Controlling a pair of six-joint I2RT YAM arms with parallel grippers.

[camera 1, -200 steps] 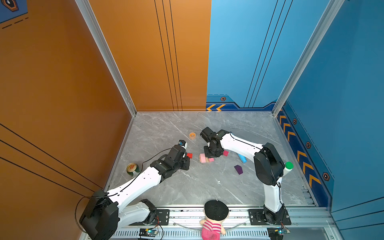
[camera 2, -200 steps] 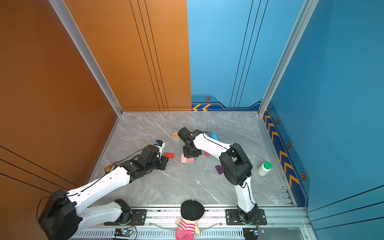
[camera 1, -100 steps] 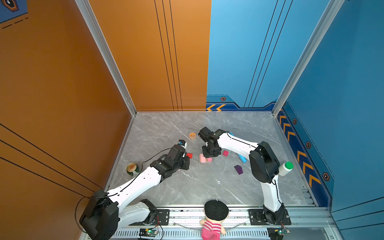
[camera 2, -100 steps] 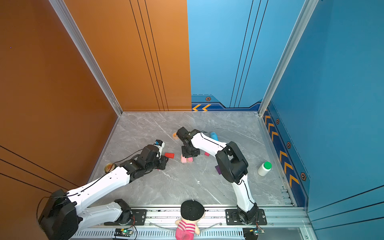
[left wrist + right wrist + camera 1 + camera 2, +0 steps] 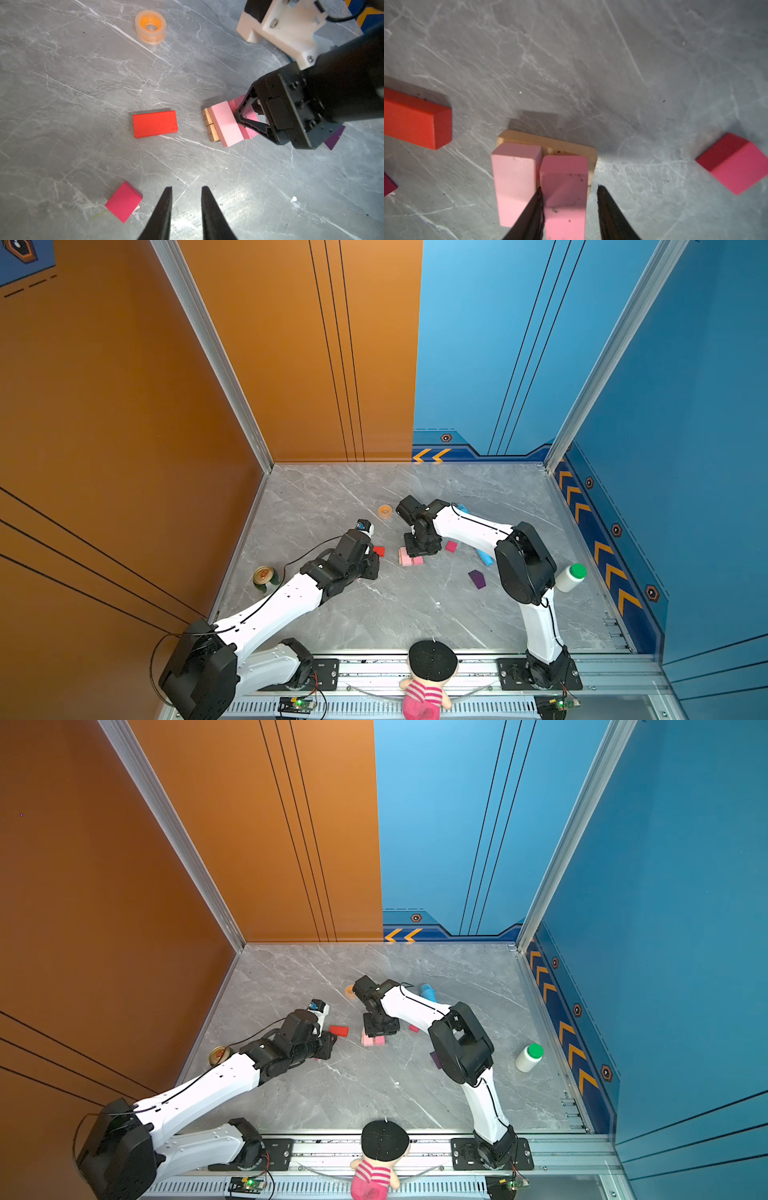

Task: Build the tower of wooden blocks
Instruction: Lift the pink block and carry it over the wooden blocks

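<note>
Two tan slabs (image 5: 550, 143) lie side by side on the floor with two pale pink bricks on them. My right gripper (image 5: 569, 188) stands open astride one pink brick (image 5: 564, 178); one finger touches it and a gap shows at the other. The second pink brick (image 5: 515, 176) lies alongside. The red brick (image 5: 155, 123) lies flat between the arms. My left gripper (image 5: 187, 187) is open and empty well above the floor, with one magenta cube (image 5: 123, 201) beside it. The other magenta cube (image 5: 451, 546) and the purple house-shaped piece (image 5: 477, 578) lie under my right arm.
An orange tape ring (image 5: 385, 511) lies behind the blocks. A blue tube (image 5: 484, 558) shows under the right forearm. A can (image 5: 264, 576) stands by the left wall, a white bottle with a green cap (image 5: 570, 577) at the right, and a doll (image 5: 428, 680) on the front rail.
The right gripper's jaws have widened around the pink brick on the tan slabs, and the right arm's elbow has shifted a little. The left arm has not moved.
</note>
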